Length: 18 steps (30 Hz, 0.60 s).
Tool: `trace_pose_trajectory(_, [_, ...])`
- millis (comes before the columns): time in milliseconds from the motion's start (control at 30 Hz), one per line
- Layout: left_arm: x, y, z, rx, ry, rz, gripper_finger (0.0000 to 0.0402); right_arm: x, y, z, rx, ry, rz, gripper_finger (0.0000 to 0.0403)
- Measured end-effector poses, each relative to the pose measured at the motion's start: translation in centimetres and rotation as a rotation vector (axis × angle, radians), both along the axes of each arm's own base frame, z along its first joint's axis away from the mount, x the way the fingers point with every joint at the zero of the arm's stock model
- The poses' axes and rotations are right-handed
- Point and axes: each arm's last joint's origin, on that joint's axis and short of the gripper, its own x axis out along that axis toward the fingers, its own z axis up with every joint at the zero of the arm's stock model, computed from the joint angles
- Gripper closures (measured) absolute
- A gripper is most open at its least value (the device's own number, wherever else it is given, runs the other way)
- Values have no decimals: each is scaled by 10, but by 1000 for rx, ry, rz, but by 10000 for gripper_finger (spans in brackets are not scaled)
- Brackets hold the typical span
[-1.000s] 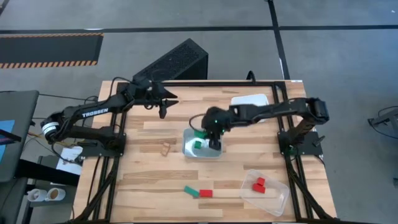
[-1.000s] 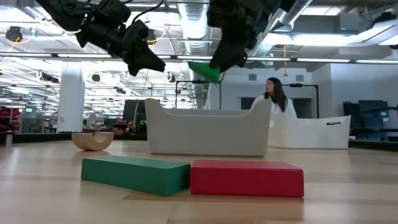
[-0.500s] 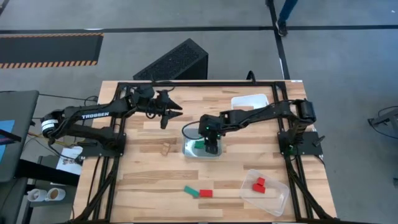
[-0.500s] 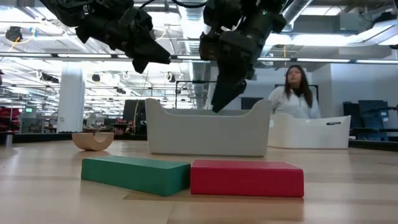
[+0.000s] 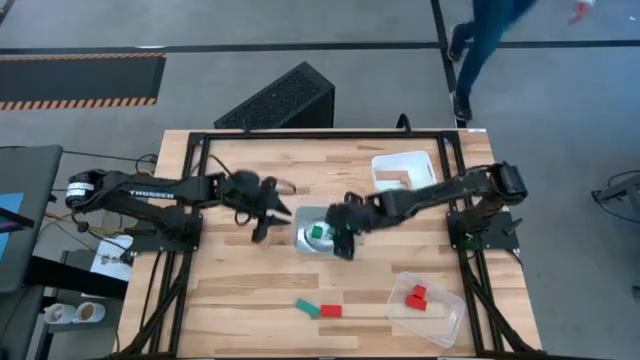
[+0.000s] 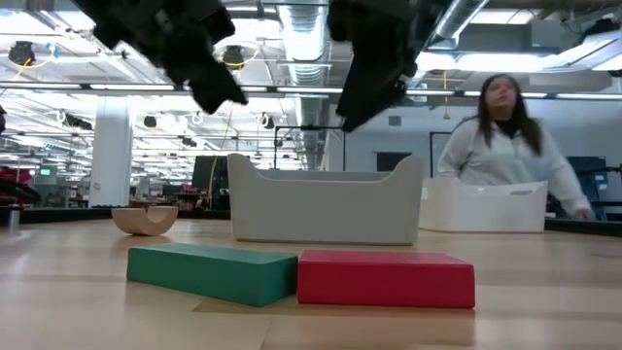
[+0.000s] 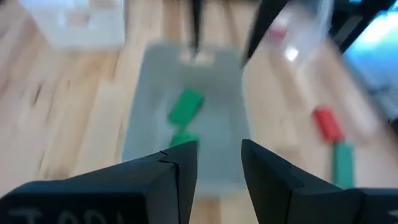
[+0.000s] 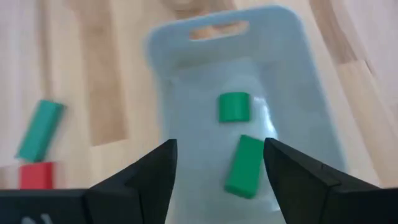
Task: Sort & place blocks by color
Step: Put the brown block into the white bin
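The silvery tray (image 5: 303,236) stands mid-table with two green blocks (image 8: 234,106) (image 8: 244,166) lying flat on its floor. My right gripper (image 8: 219,149) hangs open just above the tray's near end (image 5: 343,240), nothing between its fingers. My left gripper (image 7: 217,165) hovers left of the tray (image 5: 275,218), pointing toward it, fingers apart and empty. A green block (image 5: 305,308) and a red block (image 5: 330,311) lie flat, end to end, near the front edge. A wood arch block (image 6: 146,219) rests on the table left of the tray.
A white tray (image 5: 403,168) holding a wood block stands at the back right. A clear tray (image 5: 445,318) with red blocks (image 5: 416,296) sits at the front right. A black box (image 5: 280,100) lies beyond the far edge. A person (image 6: 501,146) walks behind the table.
My right gripper, which held a green block above the silvery tray, has dipped, let it go and drawn toward the near edge; the block now lies in the tray. My left gripper has swung from the far edge down toward the tray's left side.
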Motion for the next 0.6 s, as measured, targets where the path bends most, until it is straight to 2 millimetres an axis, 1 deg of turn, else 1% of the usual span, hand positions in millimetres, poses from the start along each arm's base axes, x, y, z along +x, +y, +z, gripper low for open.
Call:
trace_pose_trajectory(133, [-7, -26, -11, 59, 154, 40, 289, -10, 37, 12, -61, -67, 19, 144])
trace_pose_trajectory(267, [-14, -47, -18, 63, 249, 53, 289, -20, 64, 22, -158, -143, -8, 143])
trace_pose_trajectory(367, [-20, -60, -25, 80, 318, 20, 289, -28, 76, 28, -203, -186, -37, 143])
trace_pose_trajectory(433, [-24, -66, -31, 86, 329, -5, 288, -31, 82, 31, -217, -207, -43, 143])
trace_pose_trajectory(500, [-28, -67, -39, 71, 354, -11, 280, -33, 86, 32, -241, -223, -54, 143])
trace_pose_trajectory(600, [-34, -66, -53, 50, 394, 3, 255, -35, 89, 33, -280, -235, -76, 143])
